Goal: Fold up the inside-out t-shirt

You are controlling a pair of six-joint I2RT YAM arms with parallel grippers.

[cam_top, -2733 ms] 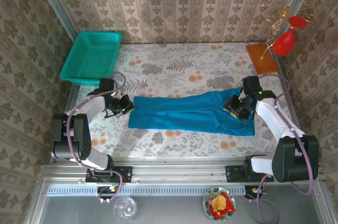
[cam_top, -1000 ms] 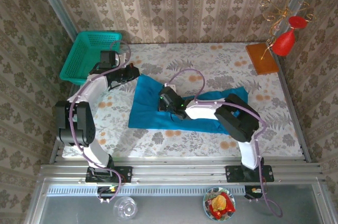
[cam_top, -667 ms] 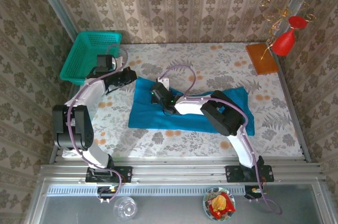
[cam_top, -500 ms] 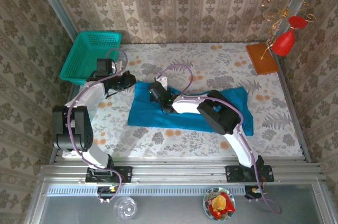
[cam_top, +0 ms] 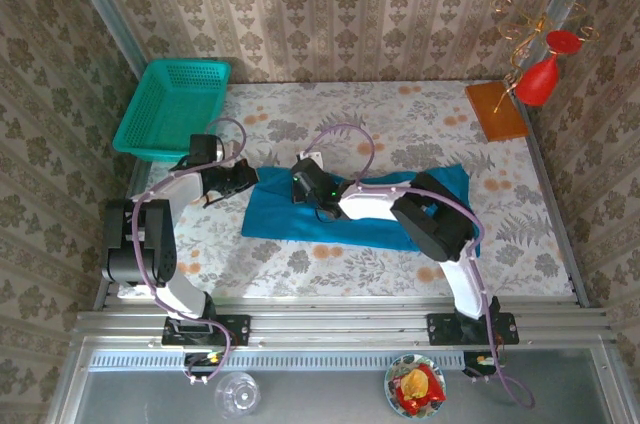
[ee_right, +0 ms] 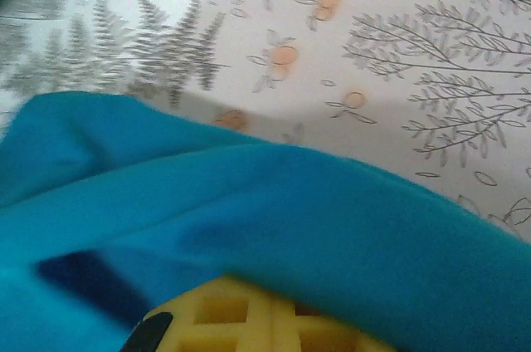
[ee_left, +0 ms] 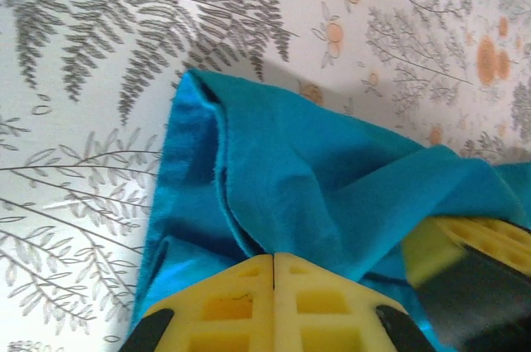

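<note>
T-shirt [cam_top: 290, 222] lying as a long band across mid-surface [cam_top: 380, 114]. Left end effector [cam_top: 243, 177] clamped shut on its left edge; right end effector [cam_top: 308, 184] shut too, cloth seemingly pinched and draped over. Probably early: lengthwise narrowing done, crosswise folds left.

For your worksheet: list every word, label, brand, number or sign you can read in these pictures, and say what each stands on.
None: no readable text stands anywhere in these views.
The t-shirt is plain, the basket bears no label, and the tablecloth and wallpaper carry patterns only.
</note>
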